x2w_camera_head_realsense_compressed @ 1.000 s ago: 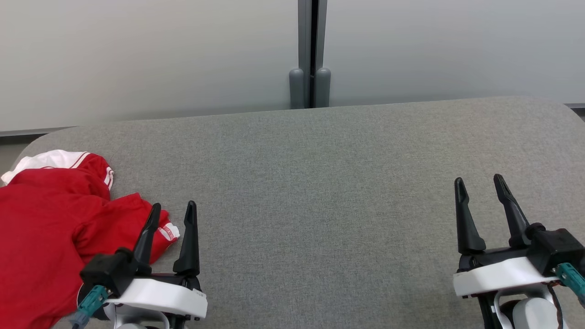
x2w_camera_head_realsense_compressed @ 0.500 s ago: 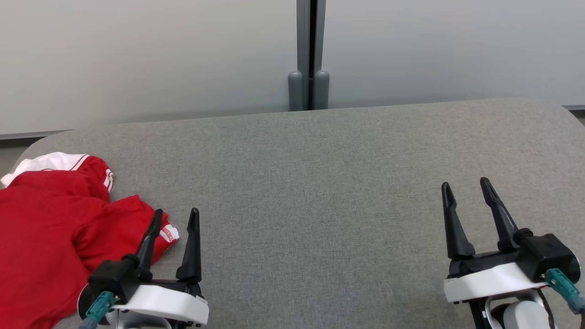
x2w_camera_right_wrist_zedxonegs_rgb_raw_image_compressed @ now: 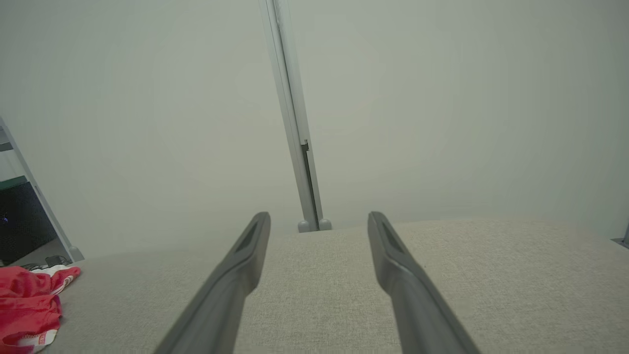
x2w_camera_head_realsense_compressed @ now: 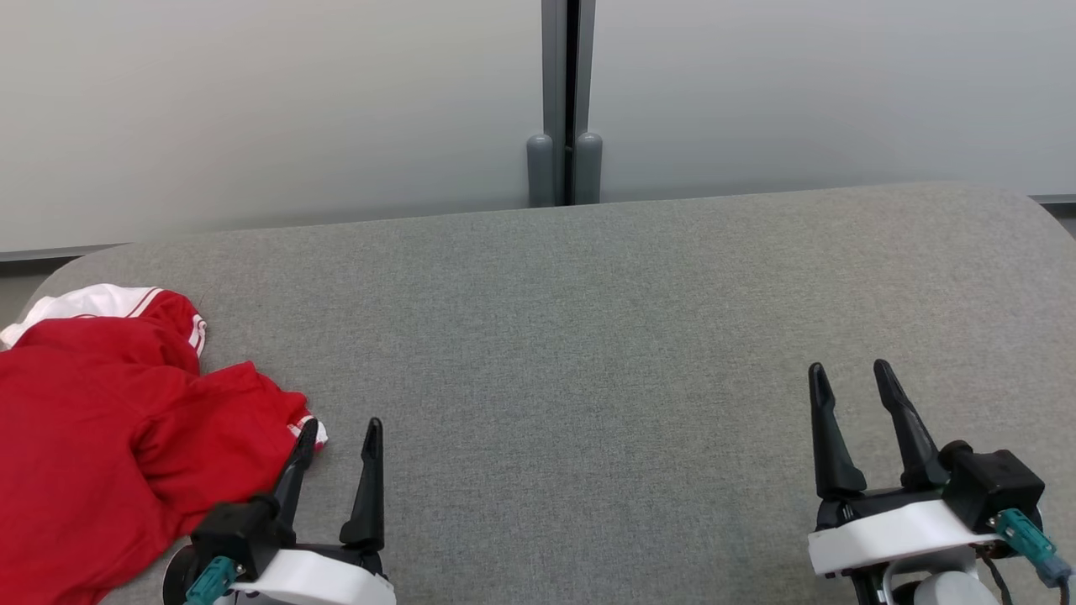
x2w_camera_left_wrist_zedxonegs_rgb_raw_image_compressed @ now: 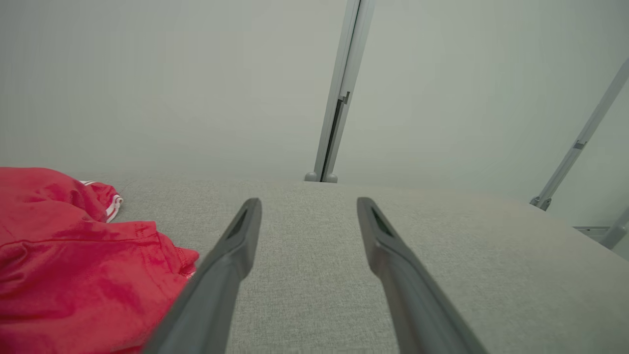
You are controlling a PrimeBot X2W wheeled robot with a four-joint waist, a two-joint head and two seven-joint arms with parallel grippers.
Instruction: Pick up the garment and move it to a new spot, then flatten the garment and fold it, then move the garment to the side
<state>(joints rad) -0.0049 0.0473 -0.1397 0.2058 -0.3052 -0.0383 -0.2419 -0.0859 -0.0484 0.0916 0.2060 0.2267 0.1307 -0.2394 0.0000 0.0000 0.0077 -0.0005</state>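
- The left gripper sits low at the left of the head view. Its two dark fingers are spread wide, with nothing but bare grey cloth between them.
- The tip of its left finger lies just beside the white-trimmed edge of the red garment. Whether the two touch I cannot tell.
- The right gripper stands at the lower right, well apart from the garment. Its fingers are likewise spread wide and hold nothing.
- Both grippers are over the grey padded table, fingers pointing towards its far edge.
- The garment lies crumpled at the table's left end and runs off the left edge of the head view. A white band with red stripes shows on its far side.
- The left wrist view looks along that gripper's own fingers and brings the garment close. It is heaped at the left, and a fold of red cloth reaches almost to the left finger.
- The right wrist view shows the garment small at the far left edge, with a strip of white printed trim underneath.
- Behind the table, pale wall panels meet at an upright grey post.
- The left wrist view adds a slanted grey strut at its right.
- The right wrist view adds a dark unit behind a pale frame, beyond the garment.
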